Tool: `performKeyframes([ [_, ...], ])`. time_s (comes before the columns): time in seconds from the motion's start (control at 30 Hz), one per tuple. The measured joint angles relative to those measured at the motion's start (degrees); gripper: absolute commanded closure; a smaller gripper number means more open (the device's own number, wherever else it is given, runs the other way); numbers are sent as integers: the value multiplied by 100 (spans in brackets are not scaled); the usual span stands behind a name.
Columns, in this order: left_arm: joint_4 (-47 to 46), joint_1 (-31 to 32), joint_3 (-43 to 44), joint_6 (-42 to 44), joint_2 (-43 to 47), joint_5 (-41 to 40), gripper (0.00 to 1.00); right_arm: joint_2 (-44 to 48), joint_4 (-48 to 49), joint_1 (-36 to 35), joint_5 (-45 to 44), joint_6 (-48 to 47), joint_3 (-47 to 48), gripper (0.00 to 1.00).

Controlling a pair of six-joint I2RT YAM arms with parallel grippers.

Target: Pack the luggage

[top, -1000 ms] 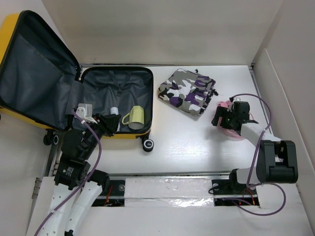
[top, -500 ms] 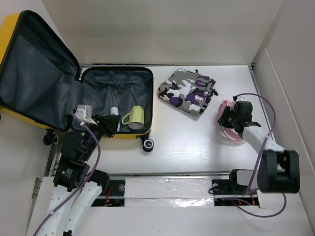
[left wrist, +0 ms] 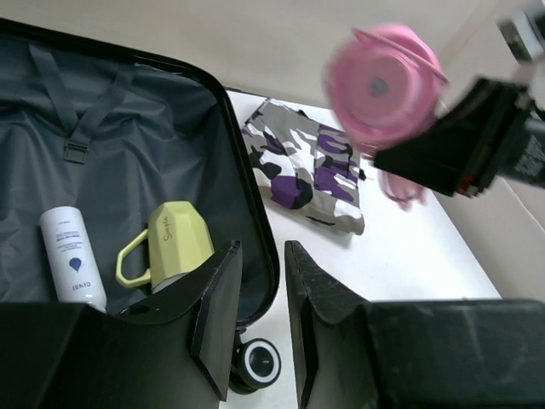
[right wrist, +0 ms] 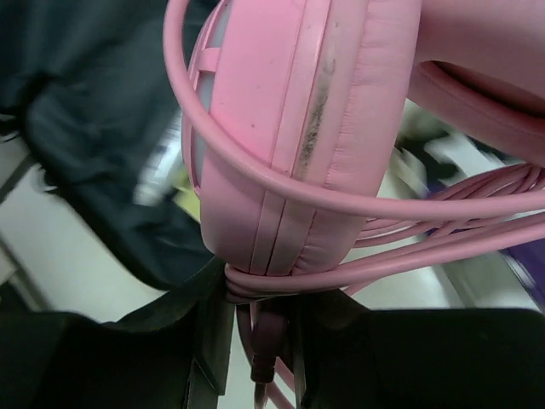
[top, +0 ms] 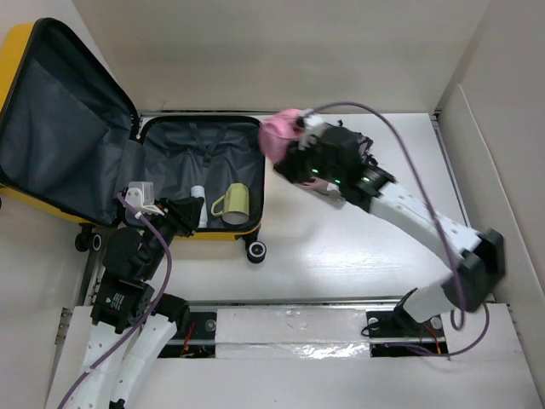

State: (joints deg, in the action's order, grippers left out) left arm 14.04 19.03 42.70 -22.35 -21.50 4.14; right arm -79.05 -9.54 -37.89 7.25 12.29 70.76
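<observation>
Swung leftward, right hand grips pink headphones; wrist view shows their cord.

Luggage: small yellow hard-shell case, dark grey fabric lining, unzipped and fully open at far left of table. Base half lies flat, lining up, with buckled straps across it. Lid stands tilted back to the left, yellow rim showing. Black-and-white caster wheel at near right corner.

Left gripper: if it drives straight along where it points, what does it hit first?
Probably the rim of the luggage, which sits right between the fingertips of the nearly closed left gripper; the mug lies just left of that line. Depth is unclear.
</observation>
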Motion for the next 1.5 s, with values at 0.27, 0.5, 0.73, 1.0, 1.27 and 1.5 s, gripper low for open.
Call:
performKeyframes([
  [0.27, 83, 0, 11, -92, 365, -651, 73, -4529, -382, -1303, 719, -520, 5379, 59],
  [0.5, 63, 0, 11, -125, 470, -804, 67, -6113, -826, -1314, 1091, -439, 6891, 5],
  [0.73, 26, -2, 11, -131, 387, -774, 63, -3722, -127, -649, 1113, -518, 3720, 58],
  [1.0, -345, -190, 7, -214, -264, -120, 75, -592, 1495, 1281, 579, -352, 232, 100],
  [1.27, -1440, 328, 57, -833, -2223, 697, 100, 310, 1926, 2876, 448, 164, -2369, 81],
  [1.5, -1943, 2262, 1700, -1351, -5512, -776, 100, 1467, 2002, 3545, 413, 313, -2879, 25],
])
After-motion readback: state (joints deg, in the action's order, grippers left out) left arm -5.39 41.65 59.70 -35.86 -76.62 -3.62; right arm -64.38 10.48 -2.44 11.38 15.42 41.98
